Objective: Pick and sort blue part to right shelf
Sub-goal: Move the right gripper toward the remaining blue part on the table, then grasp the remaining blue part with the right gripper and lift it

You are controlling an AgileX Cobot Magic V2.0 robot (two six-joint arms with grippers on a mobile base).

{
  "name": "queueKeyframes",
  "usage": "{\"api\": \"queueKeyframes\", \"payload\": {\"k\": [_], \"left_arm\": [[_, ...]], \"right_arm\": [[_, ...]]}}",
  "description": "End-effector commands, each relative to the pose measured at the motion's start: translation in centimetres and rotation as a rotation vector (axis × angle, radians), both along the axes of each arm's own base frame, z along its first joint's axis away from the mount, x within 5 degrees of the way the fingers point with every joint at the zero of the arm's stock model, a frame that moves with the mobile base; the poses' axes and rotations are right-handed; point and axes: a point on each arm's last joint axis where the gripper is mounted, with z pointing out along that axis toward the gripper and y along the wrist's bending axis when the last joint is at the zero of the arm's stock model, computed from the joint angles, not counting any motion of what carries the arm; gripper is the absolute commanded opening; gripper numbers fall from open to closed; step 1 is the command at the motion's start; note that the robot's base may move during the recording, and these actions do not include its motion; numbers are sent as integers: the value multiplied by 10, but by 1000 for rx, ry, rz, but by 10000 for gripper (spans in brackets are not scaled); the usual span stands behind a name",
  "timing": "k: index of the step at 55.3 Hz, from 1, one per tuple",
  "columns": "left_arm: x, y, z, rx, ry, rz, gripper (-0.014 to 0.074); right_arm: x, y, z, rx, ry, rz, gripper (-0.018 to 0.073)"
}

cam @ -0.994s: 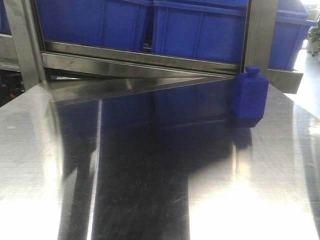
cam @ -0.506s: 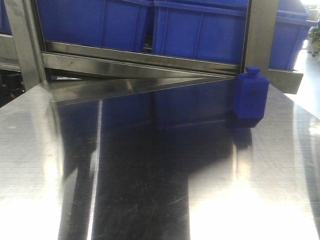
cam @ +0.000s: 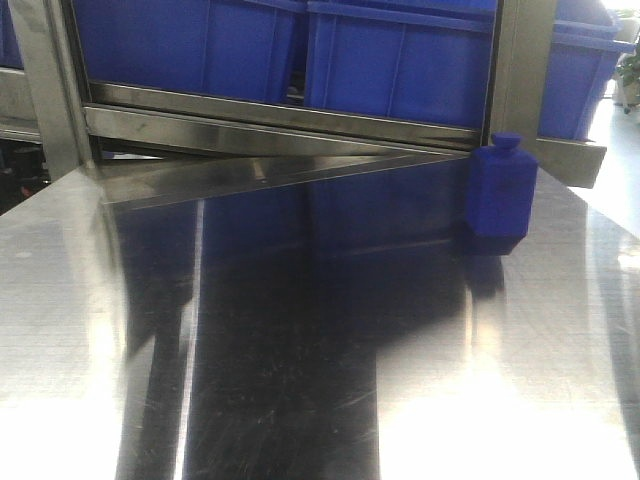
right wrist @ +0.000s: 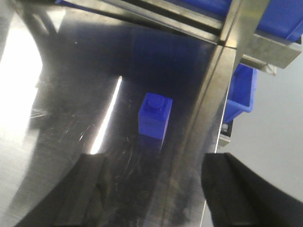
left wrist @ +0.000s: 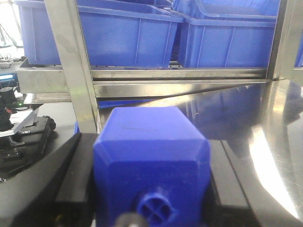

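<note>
one blue part (left wrist: 151, 151) is clamped in the left tool (left wrist: 150, 179); the right tool (right wrist: 156, 163), spread wide above a second part (right wrist: 155, 115), must be lowered.

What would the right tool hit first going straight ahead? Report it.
Probably the blue part, standing on the steel table, centred ahead of the open right tool; depth is unclear.

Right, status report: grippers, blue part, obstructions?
Left gripper shut on blue part. Right gripper open above second blue part on table. Rack post close behind it.
</note>
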Motion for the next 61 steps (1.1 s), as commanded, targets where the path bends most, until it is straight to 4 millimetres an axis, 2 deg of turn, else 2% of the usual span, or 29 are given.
{"api": "queueKeyframes", "payload": {"k": [1,15,27,35,42,61], "left_arm": [[-1,-1,14,-41,-106,-22,283],[-15,3,-5,-52,-144,-23,283],[-28,7,-10,-66,-189,-20,283],[-28,7,-11,-59,-174,-16,283],[-28,7,-11,-59,-174,-16,283],[-28,7,-11,-59,-174,-16,283]], "right_arm": [[17,5,16,25,-63,5,549],[73,21,14,36,182,-7,549],[125,34,-2,12,318,-16,549],[165,41,-28,-30,417,-34,549],[192,44,-50,-68,471,-60,549],[234,56,-102,-70,558,-61,549]]}}
